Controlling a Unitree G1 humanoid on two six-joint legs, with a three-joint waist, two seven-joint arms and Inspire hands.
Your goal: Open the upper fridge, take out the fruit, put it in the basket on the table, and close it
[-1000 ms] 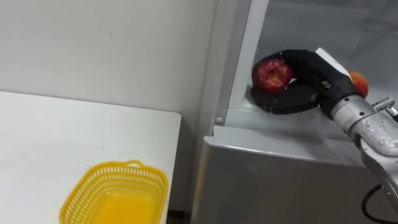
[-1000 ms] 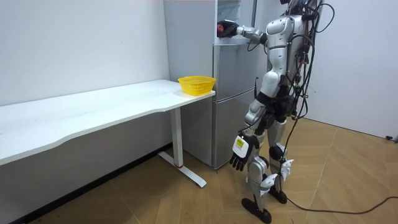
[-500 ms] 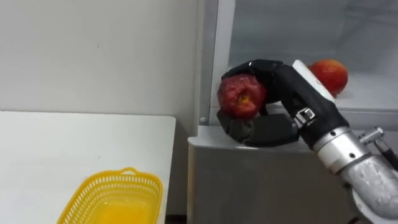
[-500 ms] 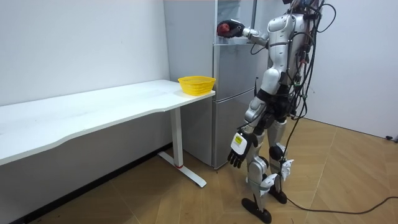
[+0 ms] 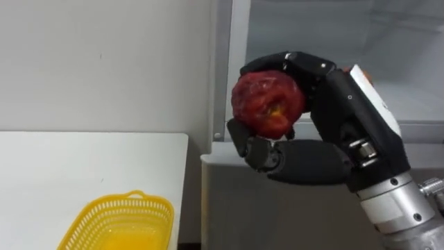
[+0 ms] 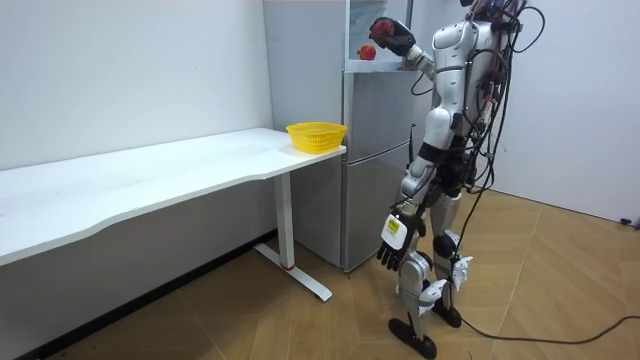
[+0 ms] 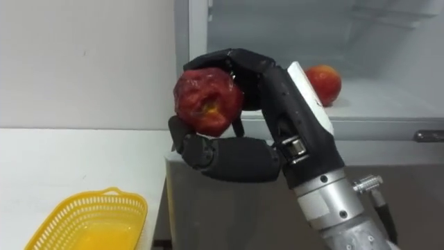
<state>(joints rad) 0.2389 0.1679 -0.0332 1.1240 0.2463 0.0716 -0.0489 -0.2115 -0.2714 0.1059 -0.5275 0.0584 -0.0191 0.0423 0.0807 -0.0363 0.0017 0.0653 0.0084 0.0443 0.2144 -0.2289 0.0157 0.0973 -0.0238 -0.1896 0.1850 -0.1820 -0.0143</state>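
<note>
You have a dark red apple [image 5: 267, 104], blotched yellow-orange in one spot, in the black right hand [image 5: 326, 149] with its silver wrist. The second apple [image 7: 323, 83] is red shading to orange. The basket [image 5: 114, 222] is bright yellow lattice, the table [image 5: 69, 167] white, the fridge [image 5: 277, 215] grey.

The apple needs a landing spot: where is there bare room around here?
The yellow basket is empty, and the white table is bare from the basket to the wall. In the fridge, the shelf is bare right of the second apple. It is crowded at the fridge's front edge, where the right hand holds the apple.
</note>
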